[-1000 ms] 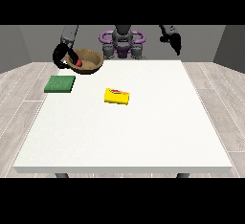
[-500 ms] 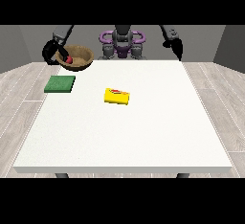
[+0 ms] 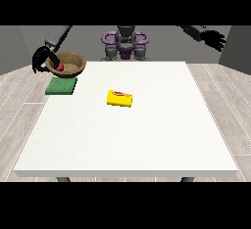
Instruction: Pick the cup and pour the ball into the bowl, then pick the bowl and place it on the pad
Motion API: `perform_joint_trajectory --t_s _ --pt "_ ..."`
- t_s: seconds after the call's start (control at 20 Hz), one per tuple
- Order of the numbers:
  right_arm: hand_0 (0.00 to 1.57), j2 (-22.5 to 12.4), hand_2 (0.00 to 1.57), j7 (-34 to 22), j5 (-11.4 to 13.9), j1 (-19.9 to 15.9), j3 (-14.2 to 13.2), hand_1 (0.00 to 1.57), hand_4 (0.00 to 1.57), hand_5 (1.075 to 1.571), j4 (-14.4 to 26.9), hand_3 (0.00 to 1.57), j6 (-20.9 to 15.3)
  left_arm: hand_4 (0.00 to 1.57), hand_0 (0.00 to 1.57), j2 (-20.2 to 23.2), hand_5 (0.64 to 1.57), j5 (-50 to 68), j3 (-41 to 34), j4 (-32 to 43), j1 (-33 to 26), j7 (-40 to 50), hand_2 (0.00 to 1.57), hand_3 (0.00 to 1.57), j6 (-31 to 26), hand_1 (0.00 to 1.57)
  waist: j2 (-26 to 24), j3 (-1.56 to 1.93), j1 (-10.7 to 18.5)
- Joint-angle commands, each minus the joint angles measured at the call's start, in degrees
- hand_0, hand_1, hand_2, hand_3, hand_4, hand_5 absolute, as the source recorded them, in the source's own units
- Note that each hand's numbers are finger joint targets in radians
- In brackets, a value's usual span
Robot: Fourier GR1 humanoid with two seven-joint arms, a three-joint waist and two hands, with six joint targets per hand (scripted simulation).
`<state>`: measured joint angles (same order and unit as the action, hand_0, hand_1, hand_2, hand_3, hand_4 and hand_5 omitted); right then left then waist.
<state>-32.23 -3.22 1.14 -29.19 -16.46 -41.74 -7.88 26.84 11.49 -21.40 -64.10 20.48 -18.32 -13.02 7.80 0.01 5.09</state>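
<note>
A brown bowl (image 3: pixel 71 63) hangs in the air above the green pad (image 3: pixel 61 85) at the table's far left, with a red ball (image 3: pixel 58 67) inside it. The hand at the view's left (image 3: pixel 41 59) is curled round the bowl's left rim. Raised high off the table's right side, the hand at the view's right (image 3: pixel 215 38) holds nothing, its fingers spread. The yellow cup lies on its side.
A yellow cup (image 3: pixel 120 98) with a red mark lies near the middle of the white table (image 3: pixel 127 135). The robot's torso (image 3: pixel 125 44) stands behind the far edge.
The bowl and the hand holding it have moved left and down, now over the green pad. The other hand has swung further right and upward.
</note>
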Motion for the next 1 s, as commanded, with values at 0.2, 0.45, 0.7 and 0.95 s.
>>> perform_joint_trajectory --t_s 0.2,0.45,0.7,0.95 --pt "1.57 1.1 1.57 8.1 -1.9 1.8 -3.1 1.57 0.76 1.567 1.4 0.0 -0.9 1.21 0.0 10.3 1.565 6.1 -9.1 8.6 -0.8 -5.8 0.0 0.0 -9.5 0.0 4.7 -0.01 -0.1" --pt "1.57 -2.1 1.57 5.1 -2.3 -0.8 -6.1 1.57 0.0 1.56 4.5 0.71 -4.7 1.19 0.0 12.5 1.558 6.7 -9.5 10.4 0.7 -6.0 0.0 0.0 -11.3 0.0 6.5 0.0 0.0" --pt "0.61 -3.2 0.68 8.5 -2.5 -3.2 -6.6 0.61 0.0 1.52 10.3 1.06 -2.1 1.17 0.0 11.7 1.548 6.6 -8.7 6.1 1.4 -6.3 0.0 0.0 -9.6 0.0 9.5 0.05 1.6" --pt "0.0 -5.1 0.18 4.1 -2.8 -3.8 -5.6 0.0 0.0 1.392 10.4 0.12 2.4 1.18 0.0 11.8 1.55 6.1 -7.8 7.5 -0.4 -3.6 0.0 0.0 -10.0 0.0 4.1 0.02 0.7"
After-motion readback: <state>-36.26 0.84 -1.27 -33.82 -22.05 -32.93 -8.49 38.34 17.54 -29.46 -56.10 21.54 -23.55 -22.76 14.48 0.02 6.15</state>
